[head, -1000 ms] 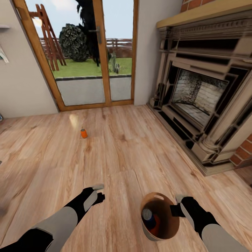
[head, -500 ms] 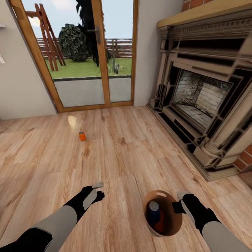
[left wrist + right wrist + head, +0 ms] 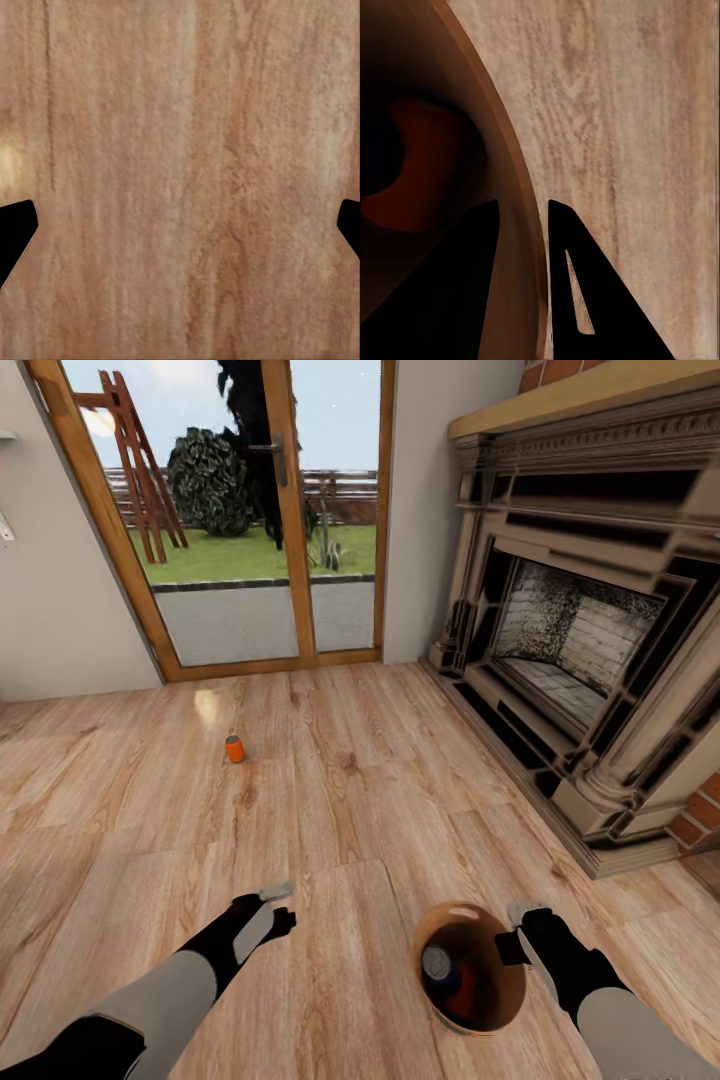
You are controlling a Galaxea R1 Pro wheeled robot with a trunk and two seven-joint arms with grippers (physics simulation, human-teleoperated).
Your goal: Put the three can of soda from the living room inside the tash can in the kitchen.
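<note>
An orange can of soda [image 3: 234,749] stands upright on the wood floor ahead, left of centre. The trash can [image 3: 505,960], coppery-brown inside, hangs low at the right with my right gripper [image 3: 508,948] shut on its rim [image 3: 519,225]. Inside it lie a dark blue can [image 3: 441,970] and an orange can [image 3: 464,1000]. My left gripper [image 3: 282,906] is open above bare floor, its fingertips [image 3: 15,229] wide apart with nothing between them.
A brick-and-stone fireplace [image 3: 590,640] with a raised hearth fills the right side. A wood-framed glass door [image 3: 250,520] to the garden stands in the far wall. Open plank floor [image 3: 340,800] lies between me and the standing can.
The view has drifted slightly, so the standing can sits a little left of where it was. The trash can in my right gripper has swung a bit rightward, and the cans inside shifted.
</note>
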